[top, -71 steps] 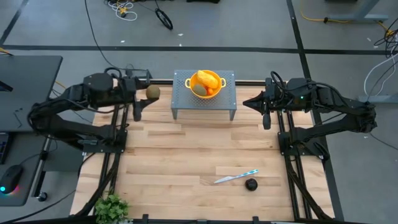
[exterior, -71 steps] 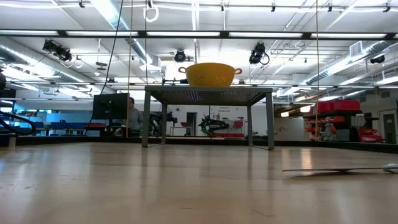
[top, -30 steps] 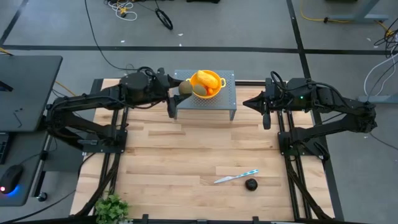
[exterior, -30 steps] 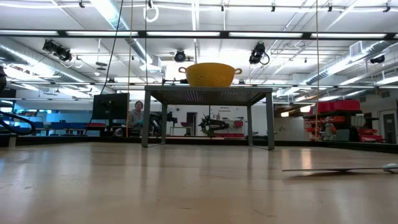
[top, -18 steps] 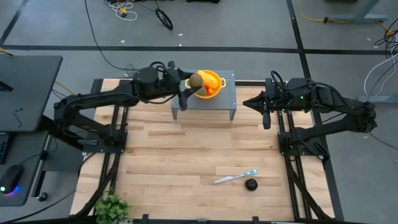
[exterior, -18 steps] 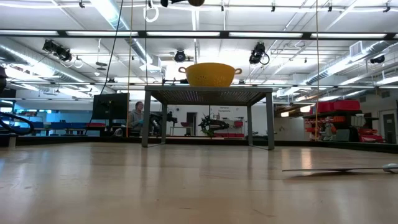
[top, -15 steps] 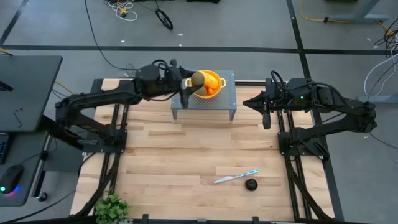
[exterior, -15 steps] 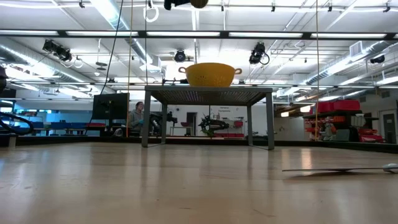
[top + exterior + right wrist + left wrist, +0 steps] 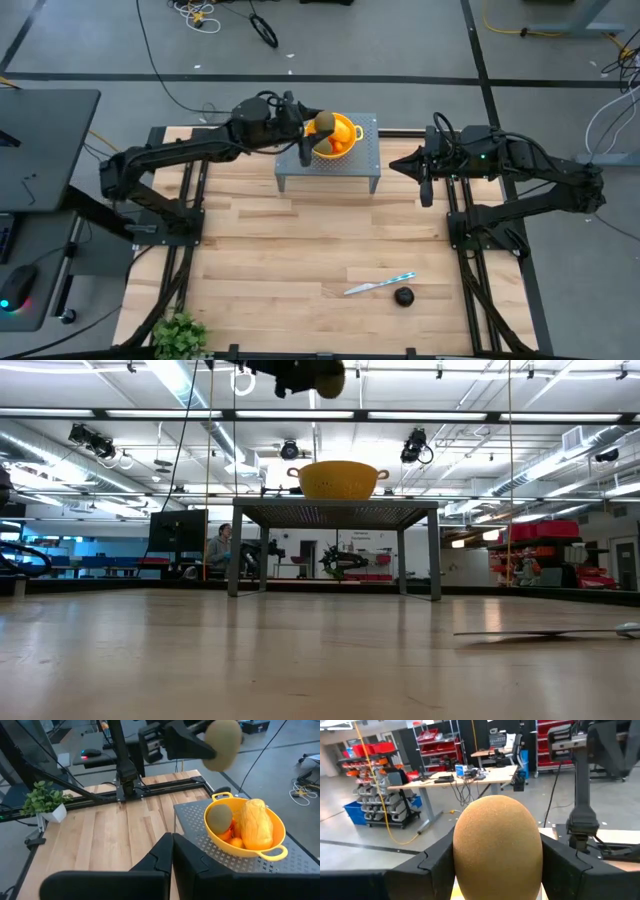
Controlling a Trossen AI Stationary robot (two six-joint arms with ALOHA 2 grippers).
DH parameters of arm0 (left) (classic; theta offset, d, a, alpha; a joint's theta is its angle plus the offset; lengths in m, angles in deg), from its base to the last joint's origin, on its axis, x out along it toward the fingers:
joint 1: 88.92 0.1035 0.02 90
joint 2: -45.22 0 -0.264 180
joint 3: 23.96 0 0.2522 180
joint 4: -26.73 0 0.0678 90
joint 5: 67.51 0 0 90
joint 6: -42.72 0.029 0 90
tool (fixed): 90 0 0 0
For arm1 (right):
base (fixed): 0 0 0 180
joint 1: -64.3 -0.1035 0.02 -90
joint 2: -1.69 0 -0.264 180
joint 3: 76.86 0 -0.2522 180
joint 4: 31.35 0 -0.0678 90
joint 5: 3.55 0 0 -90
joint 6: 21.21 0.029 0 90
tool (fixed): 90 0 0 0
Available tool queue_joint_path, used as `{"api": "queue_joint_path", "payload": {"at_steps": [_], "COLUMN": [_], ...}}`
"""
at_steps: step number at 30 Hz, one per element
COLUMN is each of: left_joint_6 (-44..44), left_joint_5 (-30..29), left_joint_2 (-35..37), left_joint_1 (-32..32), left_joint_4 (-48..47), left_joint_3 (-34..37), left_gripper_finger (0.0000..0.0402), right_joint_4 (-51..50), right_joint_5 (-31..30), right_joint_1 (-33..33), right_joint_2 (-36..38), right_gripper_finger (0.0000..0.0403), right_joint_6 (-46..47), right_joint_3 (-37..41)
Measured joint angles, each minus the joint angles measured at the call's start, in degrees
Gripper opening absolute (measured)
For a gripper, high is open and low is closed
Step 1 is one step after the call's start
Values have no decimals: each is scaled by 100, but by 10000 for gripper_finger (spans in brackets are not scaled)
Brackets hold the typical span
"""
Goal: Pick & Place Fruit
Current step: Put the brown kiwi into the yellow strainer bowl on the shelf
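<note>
An olive-brown oval fruit [image 9: 497, 845] sits between the fingers of my left gripper [image 9: 318, 126], high above the left rim of the yellow bowl [image 9: 349, 131]. The bowl stands on a grey perforated stand [image 9: 365, 155] at the table's far side. It holds another olive-brown oval [image 9: 220, 817], a yellow-orange oblong [image 9: 256, 825] and small orange pieces. A dark round fruit [image 9: 403, 296] lies on the table near the front right. My right gripper [image 9: 425, 190] hangs shut just right of the stand, holding nothing. My left gripper pinches the olive-brown fruit by its two opposite sides [image 9: 461, 855] between its two fingers [image 9: 432, 865]. The fingers reach level from the table's left. The fruit's free end [image 9: 225, 742] sticks out past the fingertips. It is lifted clear, above the bowl.
A slim knife [image 9: 380, 284] with a pale blue handle lies on the wood beside the dark fruit. A small potted plant [image 9: 180, 333] stands at the front left corner. The wooden top [image 9: 300, 250] between the stand and the knife is bare.
My left gripper has carried the olive-brown fruit toward the table's right, from beside the stand's left edge to above the bowl's rim. It has also sunk a little, coming into the top of the low view. Its hold stays shut on the fruit.
</note>
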Motion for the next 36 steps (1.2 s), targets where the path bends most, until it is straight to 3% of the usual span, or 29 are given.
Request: {"api": "queue_joint_path", "payload": {"at_steps": [14,36], "left_joint_6": [-114,535], "left_joint_5": [537,89], "left_joint_2": [-946,-1030], "left_joint_1": [172,287], "left_joint_4": [-53,-56], "left_joint_3": [6,6], "left_gripper_finger": [231,238], "right_joint_4": [0,0], "right_joint_5": [-48,-201], "right_joint_1": [11,11], "right_joint_2": [-158,-175], "right_gripper_finger": [18,18], "right_joint_6": [0,0], "right_joint_3": [0,0]}}
